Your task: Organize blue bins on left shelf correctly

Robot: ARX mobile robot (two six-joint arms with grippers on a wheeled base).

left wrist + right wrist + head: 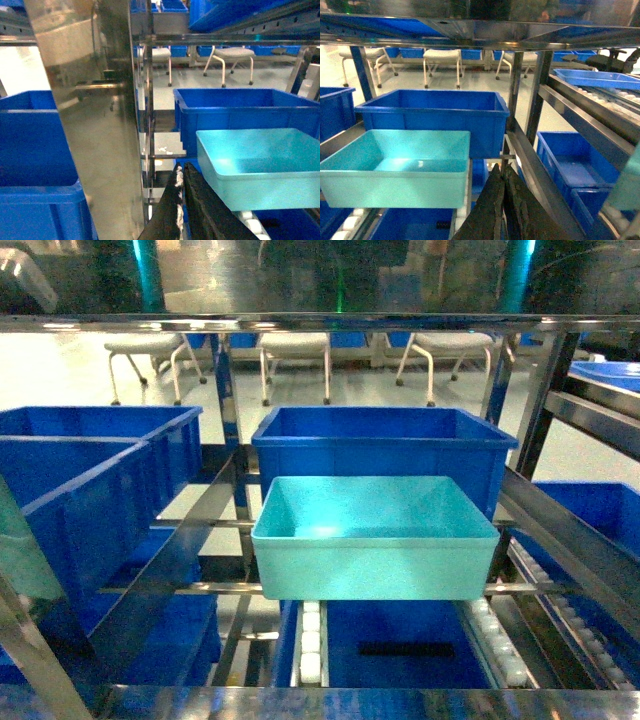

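L fingers (181, 172) and R fingers (501, 172) both clenched, holding nothing, low in wrist views. Turquoise bin (375, 537) sits mid-tier in middle lane above the rollers (311, 640). Dark blue bin (385, 445) right behind it, touching. Chairs (295, 350) far back.

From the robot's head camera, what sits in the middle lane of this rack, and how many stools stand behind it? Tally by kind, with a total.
turquoise tub: 1
dark blue bins: 2, one right behind the tub, one on the tier below
white-seated stools: 3
Total: 6
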